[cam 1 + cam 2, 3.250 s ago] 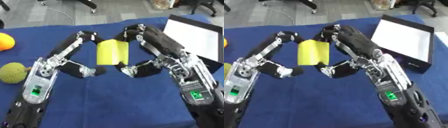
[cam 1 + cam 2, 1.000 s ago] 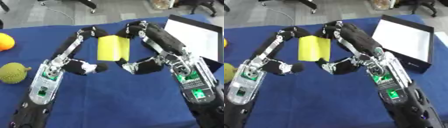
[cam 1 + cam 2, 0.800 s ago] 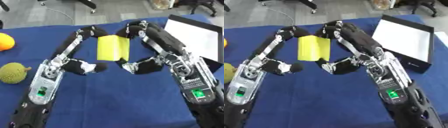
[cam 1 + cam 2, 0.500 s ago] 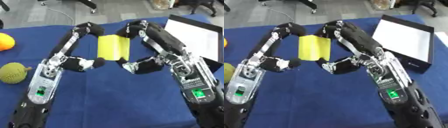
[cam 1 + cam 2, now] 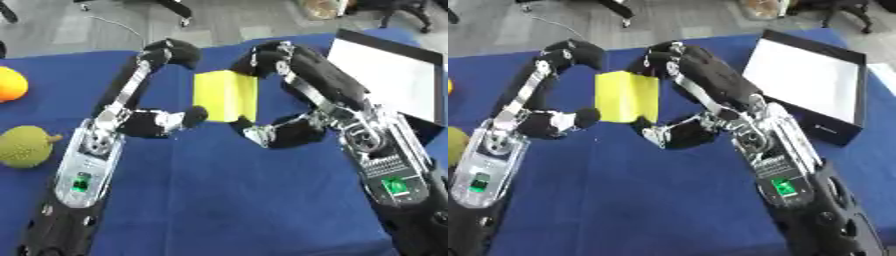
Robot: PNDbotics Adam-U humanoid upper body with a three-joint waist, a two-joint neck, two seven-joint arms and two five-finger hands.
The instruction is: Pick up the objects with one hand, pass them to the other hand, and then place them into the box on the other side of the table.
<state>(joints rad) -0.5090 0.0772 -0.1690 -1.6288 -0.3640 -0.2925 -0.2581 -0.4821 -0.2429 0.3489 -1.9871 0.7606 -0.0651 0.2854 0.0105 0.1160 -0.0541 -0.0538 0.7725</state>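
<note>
A flat yellow block (image 5: 226,95) hangs upright over the blue table. My right hand (image 5: 325,95) is shut on it, with curled fingers over its top right edge and the thumb under its lower right corner. My left hand (image 5: 131,122) is open just left of the block. Its arched fingers (image 5: 172,50) stand clear of the block's top left corner, and its thumb tip (image 5: 193,115) sits close by the lower left corner. The box (image 5: 802,75), white inside with a black rim, lies on the right side of the table.
An orange fruit (image 5: 10,85) and a bumpy green fruit (image 5: 24,145) lie at the left edge. The blue cloth (image 5: 219,200) covers the table. Grey floor and chair legs show beyond the far edge.
My left hand's fingers have lifted off the block's top and swung up and to the left. The right hand still holds the block in about the same place.
</note>
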